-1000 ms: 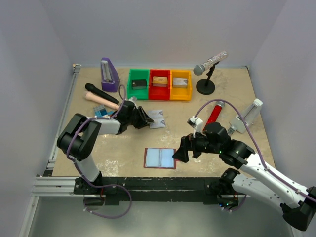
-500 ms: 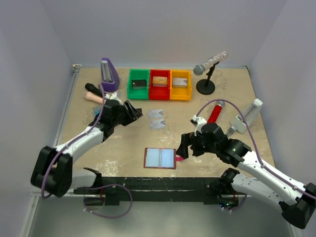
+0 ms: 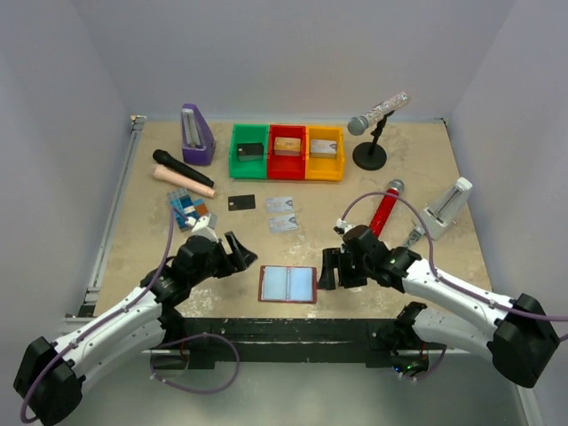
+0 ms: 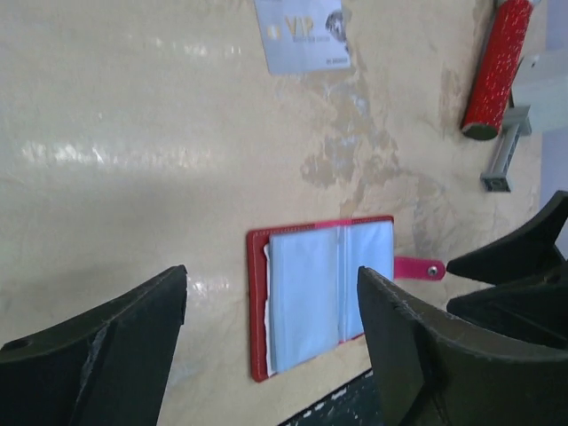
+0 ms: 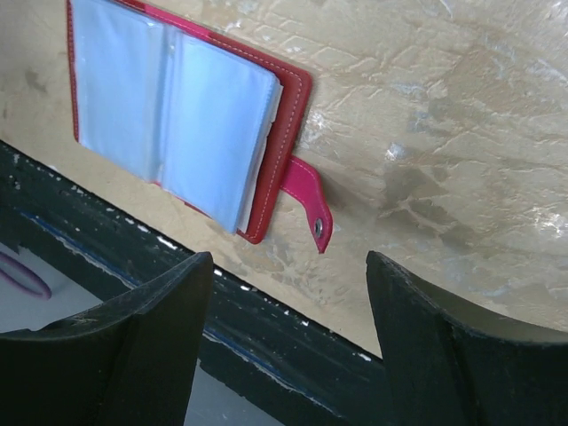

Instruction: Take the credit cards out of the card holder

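Observation:
The dark-red card holder (image 3: 287, 284) lies open and flat near the table's front edge, its pale blue pockets facing up and its snap tab (image 5: 306, 204) pointing right. A black card (image 3: 241, 202) and two silvery cards (image 3: 282, 214) lie on the table behind it. A gold-orange card shows in the red bin. My left gripper (image 3: 245, 260) is open and empty, just left of the holder (image 4: 324, 297). My right gripper (image 3: 327, 270) is open and empty, just right of the tab, with the holder (image 5: 177, 115) ahead of its fingers.
Green, red and yellow bins (image 3: 287, 152) with cards stand at the back. A red microphone (image 3: 382, 209) and a white device (image 3: 446, 207) lie to the right. A black microphone (image 3: 177, 166), a purple metronome (image 3: 196, 134) and a small blue-orange item (image 3: 187, 209) are at the back left. A mic stand (image 3: 370, 153) stands at the back right.
My left arm has swung from the cards at the back to the holder's left side, leaving the black card on the table. My right gripper has come down toward the tab.

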Available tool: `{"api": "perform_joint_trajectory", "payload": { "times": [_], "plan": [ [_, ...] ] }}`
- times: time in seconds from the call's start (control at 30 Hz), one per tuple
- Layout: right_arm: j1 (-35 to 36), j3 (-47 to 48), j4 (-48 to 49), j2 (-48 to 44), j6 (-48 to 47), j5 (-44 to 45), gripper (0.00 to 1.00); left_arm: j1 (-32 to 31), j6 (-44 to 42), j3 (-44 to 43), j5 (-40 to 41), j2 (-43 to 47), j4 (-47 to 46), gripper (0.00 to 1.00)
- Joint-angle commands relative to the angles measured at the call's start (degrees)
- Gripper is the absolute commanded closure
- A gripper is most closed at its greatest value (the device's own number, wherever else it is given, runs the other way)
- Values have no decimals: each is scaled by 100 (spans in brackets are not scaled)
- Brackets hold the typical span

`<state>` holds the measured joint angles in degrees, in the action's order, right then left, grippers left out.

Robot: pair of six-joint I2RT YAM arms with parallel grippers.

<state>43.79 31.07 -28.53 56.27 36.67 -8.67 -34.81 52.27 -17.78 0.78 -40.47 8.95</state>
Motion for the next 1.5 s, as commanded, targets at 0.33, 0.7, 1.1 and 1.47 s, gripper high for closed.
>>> {"api": "perform_joint_trajectory", "payload": {
  "times": [0.33, 0.7, 1.1, 1.47],
  "plan": [
    [-37, -321, 1016, 903, 306, -118, 50, -905, 1443, 1021, 107, 66, -1147, 0],
    [-116, -215, 1139, 1211, 350, -126, 74, -879, 2217, 1452, 309, 152, -1791, 1],
    [-99, -356, 1289, 1211, 341, -311, 100, -957, 1032, 910, -666, 85, -1819, 25],
    [-99, -391, 1368, 1220, 376, -425, 100, -1941, 749, 337, -104, -725, -1466, 32]
  ]
}}
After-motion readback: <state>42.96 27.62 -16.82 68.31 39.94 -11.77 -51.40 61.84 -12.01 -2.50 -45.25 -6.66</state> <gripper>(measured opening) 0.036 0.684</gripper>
